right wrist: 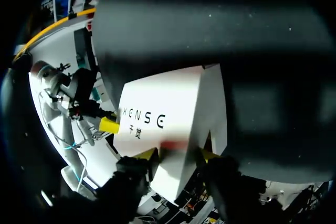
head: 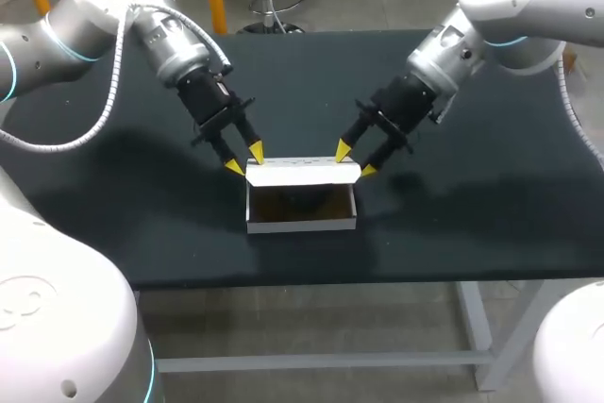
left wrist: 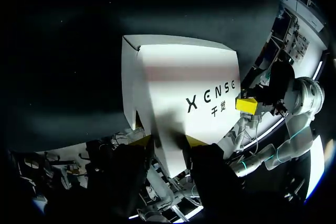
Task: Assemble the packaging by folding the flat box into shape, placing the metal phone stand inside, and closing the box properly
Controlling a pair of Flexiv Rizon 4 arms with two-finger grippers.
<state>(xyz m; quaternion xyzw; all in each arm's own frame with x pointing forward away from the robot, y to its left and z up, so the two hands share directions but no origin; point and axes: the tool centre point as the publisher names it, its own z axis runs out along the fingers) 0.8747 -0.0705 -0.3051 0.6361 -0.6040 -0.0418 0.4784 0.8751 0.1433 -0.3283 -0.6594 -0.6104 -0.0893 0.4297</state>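
Box (head: pixel 302 225) sits open mid-worktop (head: pixel 472 205); a dark shape inside may be the stand. Rear lid (head: pixel 302 173) is pinched at either end by my left tool (head: pixel 244 158) and right tool (head: pixel 355 160), fingers moderately spread. Closing step, I judge: next, swing lid forward together.

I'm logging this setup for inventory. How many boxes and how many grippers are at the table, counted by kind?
box: 1
grippers: 2 (left gripper, right gripper)
Total: 3
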